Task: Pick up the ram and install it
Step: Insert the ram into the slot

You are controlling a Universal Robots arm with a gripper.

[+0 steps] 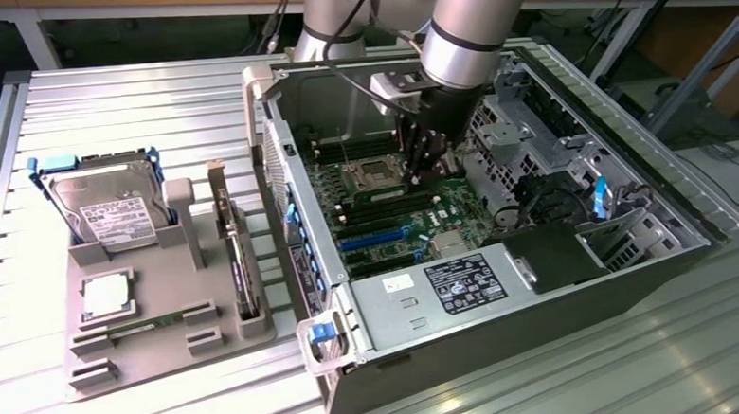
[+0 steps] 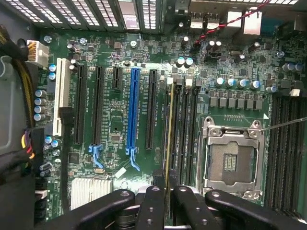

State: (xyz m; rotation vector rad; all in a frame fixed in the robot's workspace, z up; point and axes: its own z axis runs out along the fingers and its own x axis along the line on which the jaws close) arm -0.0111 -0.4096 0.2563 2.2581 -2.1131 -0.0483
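An open computer case [image 1: 476, 301] lies on a slatted metal table [image 1: 136, 105], filling the centre and right of the exterior view. The robot arm reaches down into it from the upper centre, with its gripper [image 1: 420, 166] low over the motherboard [image 1: 390, 230].

In the wrist view the gripper [image 2: 167, 194] has its jaws nearly closed, pinching the ram [image 2: 169, 139]. The ram is seen edge-on, as a thin yellow-green line running away from the fingers [image 2: 152, 203]. It lies along the bank of black memory slots [image 2: 186, 129], beside the empty processor socket [image 2: 232, 160], and looks lined up with the slot farthest from the socket. Whether its lower edge touches that slot cannot be told.

At the exterior view's left, a grey tray [image 1: 161, 346] holds a hard drive [image 1: 104, 207].

Judging from this, the pick-up is done and the install step is in hand. Seating the ram would call for a straight downward push, with the stick kept parallel to the slot.
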